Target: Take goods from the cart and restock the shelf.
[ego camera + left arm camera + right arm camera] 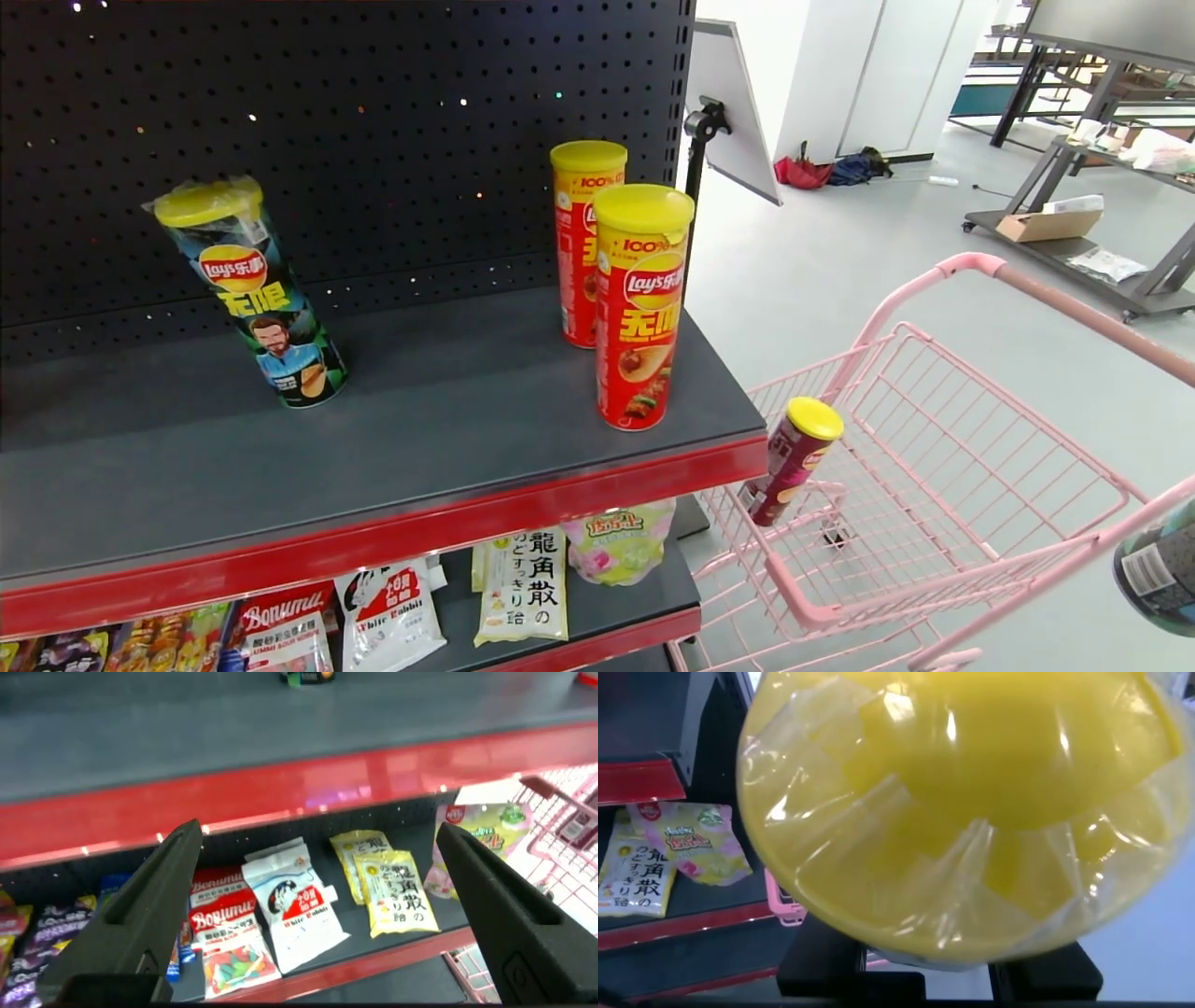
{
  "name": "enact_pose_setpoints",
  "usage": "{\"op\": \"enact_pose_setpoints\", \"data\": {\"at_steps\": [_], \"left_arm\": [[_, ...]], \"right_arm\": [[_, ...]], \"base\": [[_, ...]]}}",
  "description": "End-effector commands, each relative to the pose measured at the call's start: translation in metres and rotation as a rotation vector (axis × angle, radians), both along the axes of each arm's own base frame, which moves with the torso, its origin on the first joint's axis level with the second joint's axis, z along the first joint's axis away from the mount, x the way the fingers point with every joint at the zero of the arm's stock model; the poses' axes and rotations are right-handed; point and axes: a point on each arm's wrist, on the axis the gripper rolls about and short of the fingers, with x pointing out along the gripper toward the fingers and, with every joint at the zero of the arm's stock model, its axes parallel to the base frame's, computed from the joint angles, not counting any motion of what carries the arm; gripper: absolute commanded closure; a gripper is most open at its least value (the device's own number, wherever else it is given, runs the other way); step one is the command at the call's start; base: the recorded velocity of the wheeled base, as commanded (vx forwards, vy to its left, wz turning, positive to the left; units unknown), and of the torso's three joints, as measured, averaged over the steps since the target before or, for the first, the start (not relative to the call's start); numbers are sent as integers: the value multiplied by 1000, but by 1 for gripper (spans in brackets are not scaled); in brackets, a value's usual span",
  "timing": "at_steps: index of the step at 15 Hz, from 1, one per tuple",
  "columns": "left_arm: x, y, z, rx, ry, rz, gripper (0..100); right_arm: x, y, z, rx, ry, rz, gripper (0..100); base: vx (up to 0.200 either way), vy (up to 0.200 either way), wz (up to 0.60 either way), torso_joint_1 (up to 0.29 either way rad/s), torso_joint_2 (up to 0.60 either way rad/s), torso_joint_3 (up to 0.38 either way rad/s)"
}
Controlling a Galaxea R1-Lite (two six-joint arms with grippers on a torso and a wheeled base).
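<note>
The shelf, a grey board with a red front edge under a black pegboard, lies just beyond the left jaws. The pink wire cart stands at the shelf's end, between it and the right jaws. A lower shelf runs beneath the board, straight ahead of the left jaws, and carries a row of snack bags. Two red cans with yellow lids stand upright at the end of the board nearer the right jaws, one just behind the other. A blue can with a yellow lid stands alone toward the board's other end, well apart from the red pair. A maroon can leans inside the cart, in the corner nearest the shelf, lid up. The left jaws are spread wide with nothing between them. The right jaws are closed around a dark can, held in the air just outside the cart's near rim; its yellow top, wrapped in clear film, faces that wrist camera
</note>
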Motion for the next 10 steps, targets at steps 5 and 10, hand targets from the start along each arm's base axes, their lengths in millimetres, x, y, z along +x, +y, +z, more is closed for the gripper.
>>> {"op": "enact_pose_setpoints", "data": {"at_steps": [5, 10], "left_arm": [[0, 0, 0, 0, 1, 0, 0], [0, 0, 0, 0, 1, 0, 0]], "right_arm": [[8, 0, 0, -1, 26, 2, 100], [11, 0, 2, -6, 31, 1, 100]], "base": [[0, 0, 0, 161, -404, -243], [0, 0, 0, 159, -368, -215]]}}
